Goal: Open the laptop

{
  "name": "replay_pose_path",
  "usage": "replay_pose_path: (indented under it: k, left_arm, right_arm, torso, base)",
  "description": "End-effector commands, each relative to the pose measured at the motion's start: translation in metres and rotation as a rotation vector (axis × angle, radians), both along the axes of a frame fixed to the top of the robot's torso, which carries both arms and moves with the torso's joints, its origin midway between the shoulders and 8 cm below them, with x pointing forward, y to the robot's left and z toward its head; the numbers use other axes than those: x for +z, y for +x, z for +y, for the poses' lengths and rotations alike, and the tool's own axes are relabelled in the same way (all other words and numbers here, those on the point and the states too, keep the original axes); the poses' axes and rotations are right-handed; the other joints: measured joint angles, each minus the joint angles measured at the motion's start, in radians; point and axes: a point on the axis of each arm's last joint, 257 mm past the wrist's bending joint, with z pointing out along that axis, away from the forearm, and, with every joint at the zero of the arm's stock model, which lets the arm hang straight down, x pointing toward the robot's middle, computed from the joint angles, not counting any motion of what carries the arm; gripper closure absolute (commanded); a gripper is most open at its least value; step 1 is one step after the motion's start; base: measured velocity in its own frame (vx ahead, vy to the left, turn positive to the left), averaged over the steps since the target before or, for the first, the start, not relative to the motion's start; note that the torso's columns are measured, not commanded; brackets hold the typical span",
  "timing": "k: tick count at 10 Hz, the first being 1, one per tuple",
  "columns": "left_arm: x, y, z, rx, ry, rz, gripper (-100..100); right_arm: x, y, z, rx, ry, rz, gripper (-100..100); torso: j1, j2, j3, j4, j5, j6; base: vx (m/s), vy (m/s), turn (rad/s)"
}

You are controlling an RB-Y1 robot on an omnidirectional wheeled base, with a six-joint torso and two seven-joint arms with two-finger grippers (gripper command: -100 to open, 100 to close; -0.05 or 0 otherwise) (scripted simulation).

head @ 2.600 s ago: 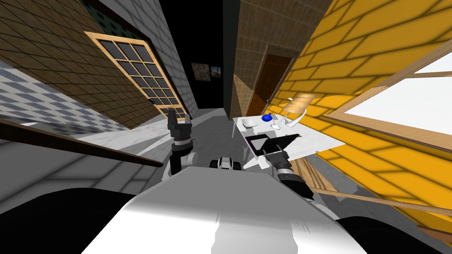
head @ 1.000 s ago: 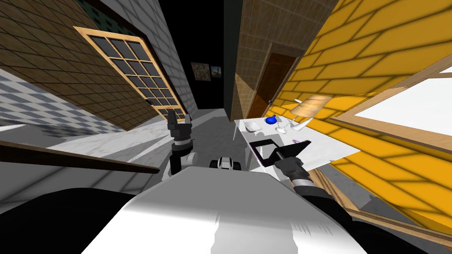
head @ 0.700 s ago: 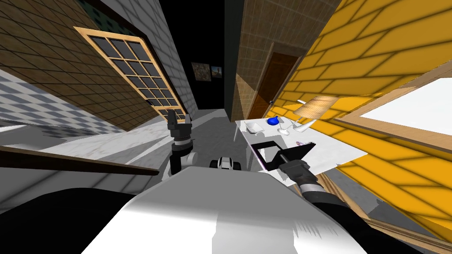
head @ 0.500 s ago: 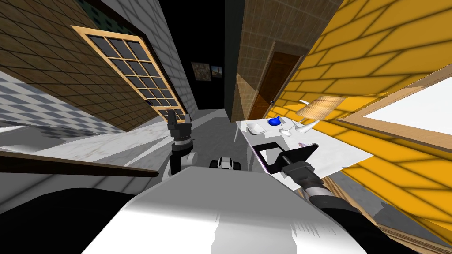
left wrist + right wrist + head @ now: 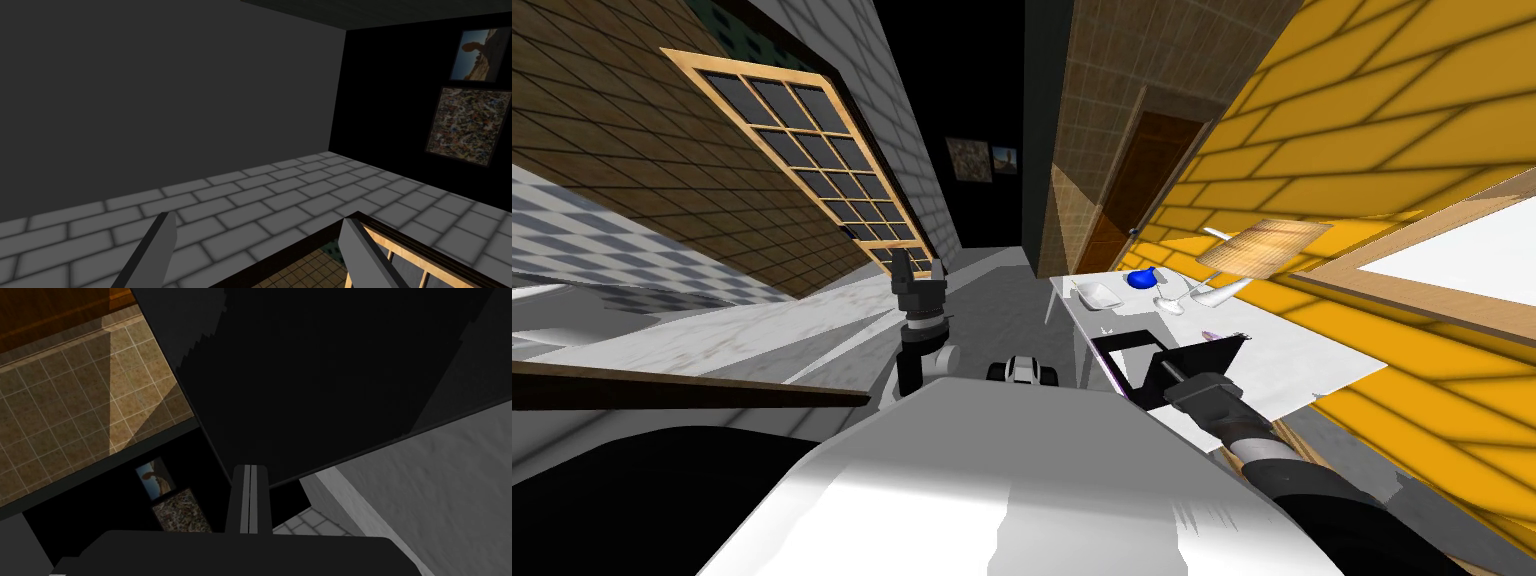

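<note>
The laptop [image 5: 1167,360] lies near the front edge of a white table [image 5: 1312,365] to my right. It is partly open: its black-framed base [image 5: 1112,347] lies flat and its dark lid [image 5: 1202,353] stands raised. My right gripper [image 5: 1162,367] is shut, its tips against the lid's near edge. In the right wrist view the two closed fingers [image 5: 249,488] touch the lid's black underside [image 5: 325,378], with nothing between them. My left gripper [image 5: 917,263] is held up in front of me, away from the table, open and empty [image 5: 257,218].
A blue vase [image 5: 1140,279], a white dish [image 5: 1098,293] and a lamp with a woven shade [image 5: 1262,248] stand at the table's far end. A yellow wall with a window runs behind the table. A brown door [image 5: 1152,180] is beyond it.
I have moved slightly forward, sliding the table rightward in the picture. My right arm has reached farther toward the laptop, with its shut fingers staying at the lid. The left arm has not moved.
</note>
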Motion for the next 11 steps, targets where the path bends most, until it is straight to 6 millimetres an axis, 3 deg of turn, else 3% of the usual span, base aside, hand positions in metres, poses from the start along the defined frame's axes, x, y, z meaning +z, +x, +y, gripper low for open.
replay_pose_path:
  k: [1,6,11]
  left_arm:
    - [0.000,0.000,0.000,0.000,0.000,0.000,0]
    - [0.000,0.000,0.000,0.000,0.000,0.000,0]
    - [0.000,0.000,0.000,0.000,0.000,0.000,0]
  right_arm:
    - [-0.010,-0.008,-0.014,-0.030,-0.002,0.022,-100]
    - [-0.035,-0.035,-0.060,-0.152,0.051,0.066,-100]
    - [-0.027,-0.031,-0.069,-0.220,0.187,0.010,-100]
  torso:
    - [0.000,0.001,0.001,0.000,0.000,0.000]
    - [0.002,-0.003,-0.002,-0.001,0.001,0.000]
    - [0.002,-0.002,-0.001,-0.001,0.001,0.000]
  base:
    - [0.000,0.000,0.000]
    - [0.002,0.004,0.001]
    - [0.010,0.016,0.003]
